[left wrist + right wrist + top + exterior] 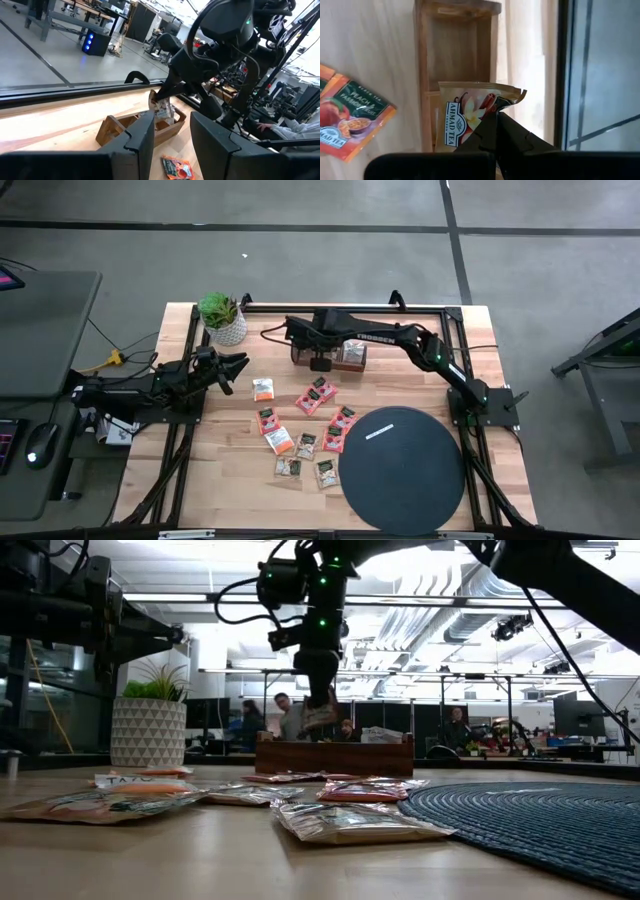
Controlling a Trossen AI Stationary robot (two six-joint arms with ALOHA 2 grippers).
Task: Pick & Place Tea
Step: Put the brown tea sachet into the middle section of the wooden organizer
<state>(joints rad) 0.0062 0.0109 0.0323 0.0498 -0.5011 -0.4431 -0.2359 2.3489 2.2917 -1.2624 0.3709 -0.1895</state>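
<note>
My right gripper (320,364) reaches over the brown wooden tray (355,365) at the far middle of the table, shut on a beige tea sachet (467,112). Several more tea sachets, orange, red and green, lie flat on the wood between the tray and the black disc (400,465), among them an orange one (263,388) and a red one (317,395). My left gripper (236,368) waits at the table's left side, pointing level toward the tray, open with nothing between its fingers (145,135). My right gripper pinches the beige sachet between its two fingers (507,132) near one edge (481,114), beside a bent corner (519,93). The fingers slant steeply down from above. The sachet hangs below them (163,107) over a tray compartment; whether its lower end touches the tray I cannot tell.
A potted plant (224,318) stands at the far left corner. The black disc fills the near right of the table. An orange sachet (350,120) lies just beside the tray. People sit in the room beyond the far edge.
</note>
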